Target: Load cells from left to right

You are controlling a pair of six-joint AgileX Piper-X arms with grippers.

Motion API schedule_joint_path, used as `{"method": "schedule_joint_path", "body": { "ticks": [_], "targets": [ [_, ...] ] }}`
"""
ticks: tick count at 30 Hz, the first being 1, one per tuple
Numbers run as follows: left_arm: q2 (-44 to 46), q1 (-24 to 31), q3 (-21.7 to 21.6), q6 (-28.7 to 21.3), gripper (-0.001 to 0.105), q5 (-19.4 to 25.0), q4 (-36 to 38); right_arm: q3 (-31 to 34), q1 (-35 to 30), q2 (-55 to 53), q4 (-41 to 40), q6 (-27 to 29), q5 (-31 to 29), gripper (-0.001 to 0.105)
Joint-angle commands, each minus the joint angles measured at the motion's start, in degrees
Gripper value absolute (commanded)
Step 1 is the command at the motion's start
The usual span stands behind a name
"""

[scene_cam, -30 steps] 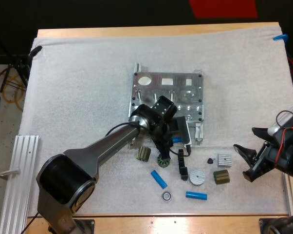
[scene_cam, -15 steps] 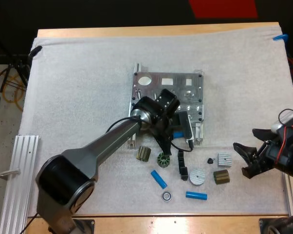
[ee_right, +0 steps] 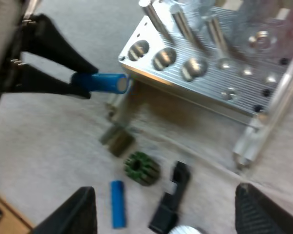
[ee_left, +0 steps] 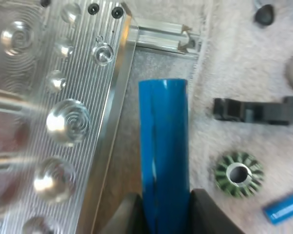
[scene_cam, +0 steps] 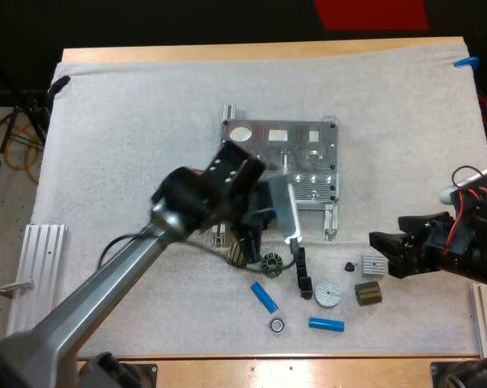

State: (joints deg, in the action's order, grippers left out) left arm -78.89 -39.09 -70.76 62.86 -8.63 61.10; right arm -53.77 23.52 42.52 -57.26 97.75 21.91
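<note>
The metal fixture [scene_cam: 280, 162] sits mid-mat, its row of round sockets along the near edge [ee_left: 64, 122]. My left gripper [ee_left: 163, 204] is shut on a bright blue cylinder [ee_left: 163, 151], held just off the fixture's near edge, close to the left sockets [ee_right: 139, 48]. In the high view that gripper [scene_cam: 260, 222] is blurred at the fixture's near-left corner. Two more blue cylinders [scene_cam: 264, 297] [scene_cam: 326, 324] lie on the mat in front. My right gripper [scene_cam: 383, 252] stands open to the right of the loose parts, holding nothing.
In front of the fixture lie a green toothed ring [scene_cam: 273, 264], an olive grooved block, a black bracket [scene_cam: 302, 273], a bearing [scene_cam: 277, 325], a silver disc [scene_cam: 328, 293], and small silver [scene_cam: 373, 264] and olive [scene_cam: 368, 293] blocks. An aluminium rail [scene_cam: 33, 291] lies at the left edge.
My left arm has swung left and back, its gripper still holding the blue cylinder near the fixture's front edge. My right gripper has moved left toward the loose parts.
</note>
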Motion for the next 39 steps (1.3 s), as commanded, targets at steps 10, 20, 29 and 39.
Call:
{"method": "schedule_joint_path", "body": {
  "ticks": [10,20,29,39],
  "targets": [
    [12.2,-0.1,0.2,1.7,0.0,-7.4,4.8,-0.6,0.1,5.7,6.3,-4.9,20.3,0.059],
    [12.7,-0.1,0.2,1.7,0.0,-7.6,4.8,-0.6,0.2,14.6,19.5,-13.3,29.1,0.059],
    [12.7,-0.1,0.2,1.4,0.0,-7.9,4.6,-0.6,2.4,20.1,24.1,-15.7,31.4,0.059],
    [12.7,-0.1,0.2,1.2,0.0,-7.9,4.6,-0.6,10.4,26.4,34.5,-20.9,30.8,0.059]
  ]
}}
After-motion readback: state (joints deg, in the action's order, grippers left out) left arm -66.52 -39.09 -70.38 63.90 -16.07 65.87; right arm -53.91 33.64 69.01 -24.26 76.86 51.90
